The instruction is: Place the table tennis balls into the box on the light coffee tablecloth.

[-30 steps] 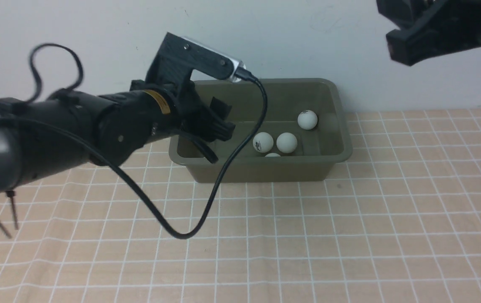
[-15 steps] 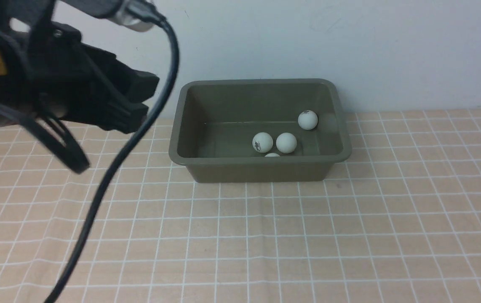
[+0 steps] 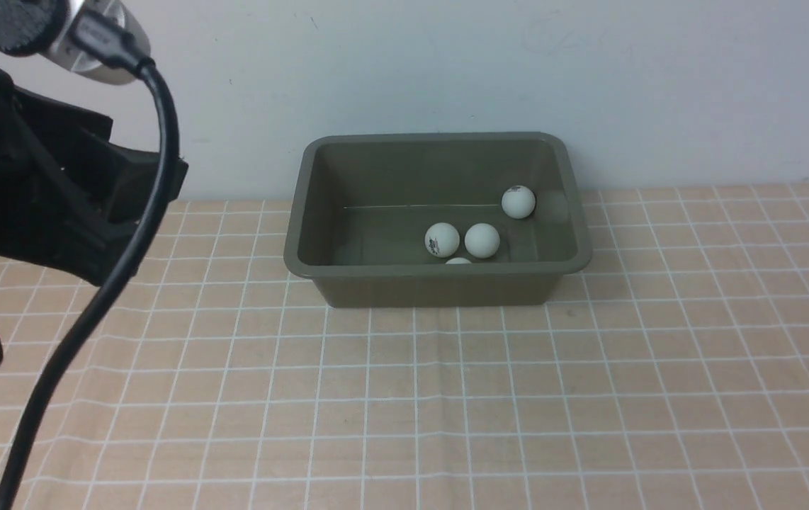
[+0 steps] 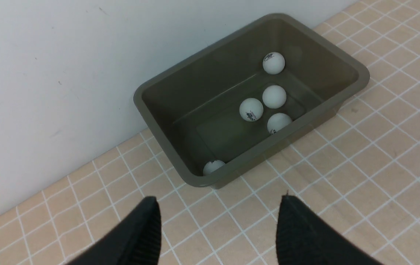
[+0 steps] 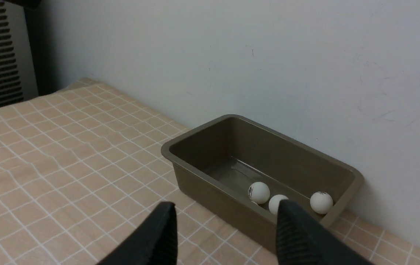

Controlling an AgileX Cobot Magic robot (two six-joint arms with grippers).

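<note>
Olive-green box (image 4: 357,75) on the checked cloth (image 3: 447,397) holds all five balls (image 4: 251,109), lying ahead of the empty, parted left gripper (image 4: 217,224), the nearer; the right gripper (image 5: 224,230) looks parted, empty.

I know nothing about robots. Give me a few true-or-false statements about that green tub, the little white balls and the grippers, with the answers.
1. Five small white table tennis balls lie inside the olive-green rectangular plastic tub. True.
2. One ball lies on the cloth outside the tub. False: no ball shows on the cloth in any view; all five are in the tub.
3. The left gripper is clamped on a ball. False: its fingers stand apart with nothing between them.
4. The tub stands on the peach-tan cloth with the white grid, close to the pale wall. True.
</note>
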